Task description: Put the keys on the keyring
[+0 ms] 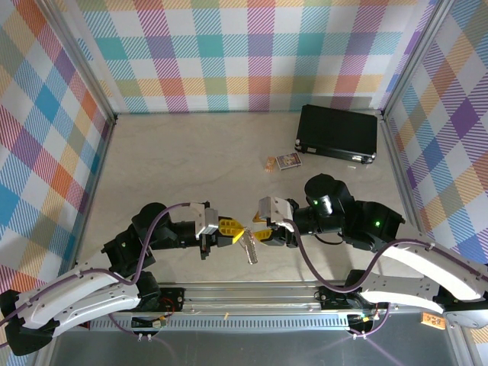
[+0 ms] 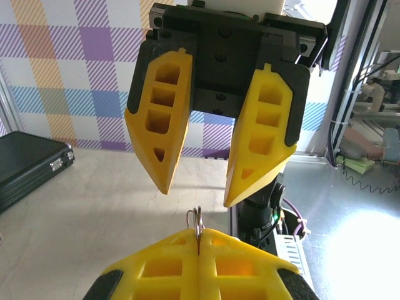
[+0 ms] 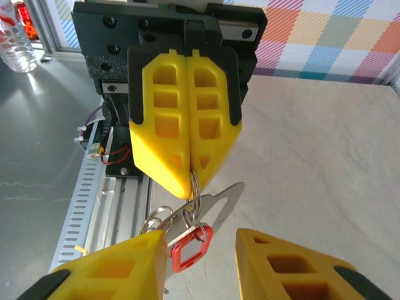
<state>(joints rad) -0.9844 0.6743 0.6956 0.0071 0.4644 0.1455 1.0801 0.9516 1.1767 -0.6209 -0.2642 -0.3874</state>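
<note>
The keyring (image 3: 196, 194) is held up above the bench (image 1: 191, 168), between the two arms. Its thin wire loop is pinched edge-on at the very tips of the left gripper (image 3: 190, 178), whose jaws are closed on it. The right gripper (image 2: 198, 190) is faced toward it with jaws parted and nothing clamped between them. The key (image 3: 190, 247), marked by its red tag, is seen dangling just below the loop, close beside one right finger. It seems to be hanging from the ring already, though the link itself is too cluttered to be made out.

Both pieces are judged light, stiff and smooth. The metal is likely to slip or pivot in a tip pinch, and the key is expected to swing freely if nudged. The flat faces of the red tag are judged the best hold, being broader and less slick than the metal shaft. The ring is best gripped across its wire, well away from the opening.
</note>
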